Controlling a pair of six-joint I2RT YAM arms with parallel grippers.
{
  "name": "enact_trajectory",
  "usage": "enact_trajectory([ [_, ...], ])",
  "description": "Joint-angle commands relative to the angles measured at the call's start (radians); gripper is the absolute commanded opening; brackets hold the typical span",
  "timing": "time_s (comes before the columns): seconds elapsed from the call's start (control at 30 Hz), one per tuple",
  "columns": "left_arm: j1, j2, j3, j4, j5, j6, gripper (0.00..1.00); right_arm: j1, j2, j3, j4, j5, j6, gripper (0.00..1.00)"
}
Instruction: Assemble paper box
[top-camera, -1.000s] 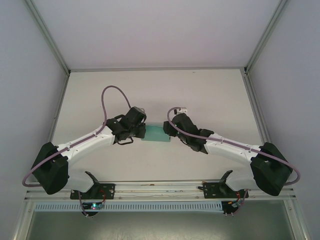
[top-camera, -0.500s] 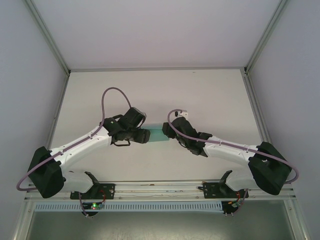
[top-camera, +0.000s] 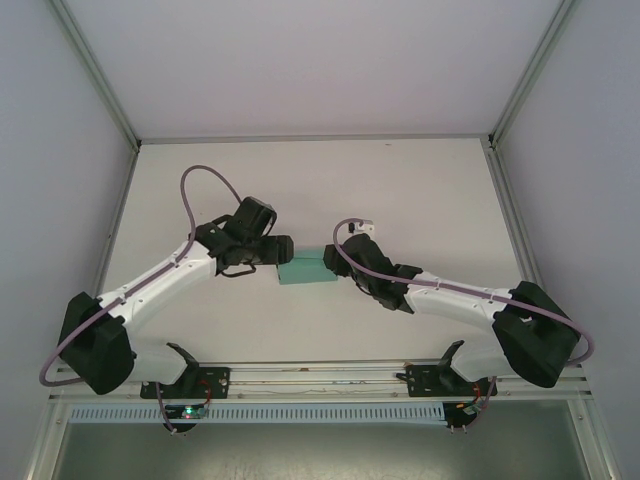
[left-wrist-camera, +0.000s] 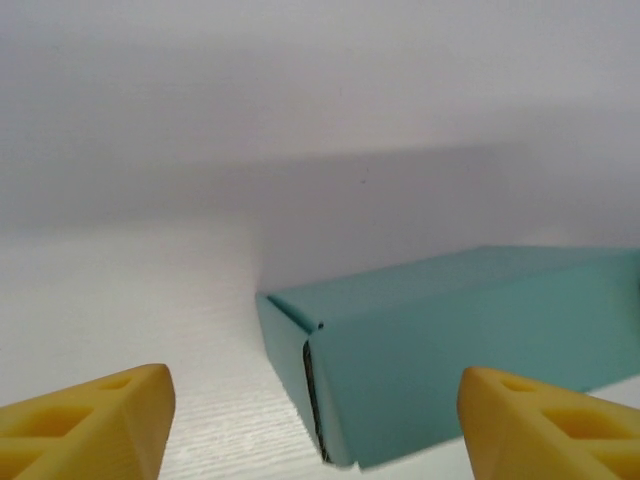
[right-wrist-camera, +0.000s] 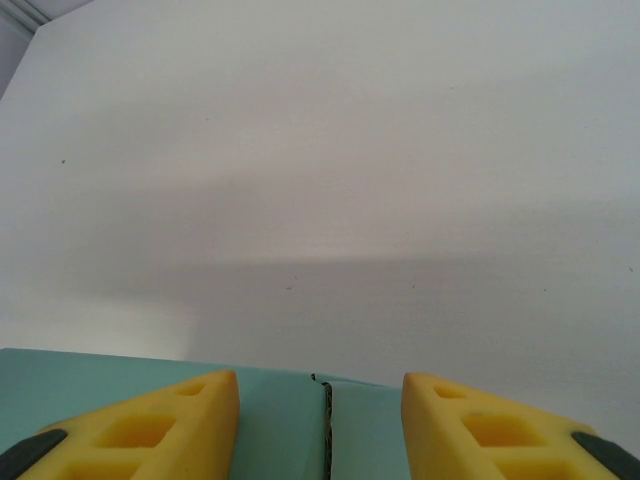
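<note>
- Top external view: a white counter (top-camera: 420, 190) between pale walls, with two white arms reaching inward from its near edge.
- The left arm (top-camera: 150, 290) and right arm (top-camera: 460, 298) flank the paper box (top-camera: 305, 270), which lies flat mid-counter.
- The box is teal-green, a closed low rectangle with a dark seam at one end.
- Left gripper (left-wrist-camera: 320, 420): jaws spread wide, facing the box's end corner.
- Right gripper (right-wrist-camera: 320, 420): jaws spread, over the box's top seam.

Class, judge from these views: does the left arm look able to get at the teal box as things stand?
Probably yes. The left gripper faces a corner of the paper box, its fingers spread wide, and nothing stands between them.
</note>
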Motion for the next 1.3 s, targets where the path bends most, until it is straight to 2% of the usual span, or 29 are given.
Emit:
enact_trajectory([
  [0.0, 0.019, 0.021, -0.043, 0.07, 0.066, -0.028, 0.72, -0.003, 0.053, -0.046, -0.168, -0.015, -0.024, 0.46],
  [0.13, 0.024, 0.016, -0.103, 0.079, 0.067, -0.048, 0.64, -0.007, 0.05, -0.056, -0.169, -0.009, -0.017, 0.46],
  [0.23, 0.032, 0.009, -0.196, 0.135, 0.041, -0.073, 0.63, -0.017, 0.061, -0.067, -0.16, -0.024, -0.02, 0.47],
  [0.37, 0.054, 0.008, -0.304, 0.181, 0.056, -0.116, 0.56, -0.03, 0.069, -0.094, -0.146, -0.029, -0.04, 0.46],
  [0.43, 0.061, -0.017, -0.37, 0.22, 0.053, -0.138, 0.55, -0.037, 0.071, -0.125, -0.115, -0.022, -0.056, 0.46],
  [0.5, 0.069, -0.046, -0.436, 0.277, 0.067, -0.162, 0.5, -0.043, 0.076, -0.161, -0.06, -0.026, -0.076, 0.45],
  [0.53, 0.074, -0.062, -0.47, 0.307, 0.072, -0.179, 0.46, -0.045, 0.079, -0.181, -0.028, -0.032, -0.091, 0.42],
  [0.63, 0.077, -0.09, -0.529, 0.373, 0.107, -0.199, 0.37, -0.047, 0.089, -0.238, 0.074, -0.06, -0.133, 0.27],
  [0.7, 0.076, -0.106, -0.557, 0.421, 0.142, -0.202, 0.32, -0.045, 0.092, -0.263, 0.122, -0.077, -0.155, 0.21],
  [0.77, 0.077, -0.124, -0.581, 0.457, 0.147, -0.21, 0.16, -0.048, 0.089, -0.284, 0.166, -0.084, -0.156, 0.15],
  [0.8, 0.078, -0.13, -0.59, 0.472, 0.145, -0.214, 0.13, -0.046, 0.089, -0.294, 0.188, -0.088, -0.161, 0.11],
  [0.9, 0.082, -0.134, -0.604, 0.481, 0.146, -0.234, 0.07, -0.048, 0.089, -0.302, 0.211, -0.092, -0.159, 0.05],
  [0.97, 0.087, -0.137, -0.608, 0.475, 0.146, -0.249, 0.0, -0.048, 0.09, -0.299, 0.207, -0.094, -0.156, 0.02],
  [1.03, 0.09, -0.143, -0.605, 0.464, 0.146, -0.258, 0.0, -0.049, 0.085, -0.297, 0.205, -0.099, -0.157, 0.01],
  [1.1, 0.09, -0.148, -0.597, 0.437, 0.142, -0.262, 0.04, -0.048, 0.075, -0.299, 0.205, -0.094, -0.156, 0.0],
  [1.13, 0.091, -0.147, -0.587, 0.418, 0.136, -0.262, 0.08, -0.049, 0.07, -0.299, 0.202, -0.094, -0.156, 0.0],
  [1.2, 0.09, -0.137, -0.543, 0.355, 0.116, -0.253, 0.3, -0.052, 0.06, -0.288, 0.192, -0.106, -0.158, 0.02],
  [1.27, 0.091, -0.121, -0.478, 0.291, 0.123, -0.212, 0.31, -0.053, 0.054, -0.257, 0.162, -0.134, -0.177, 0.13],
])
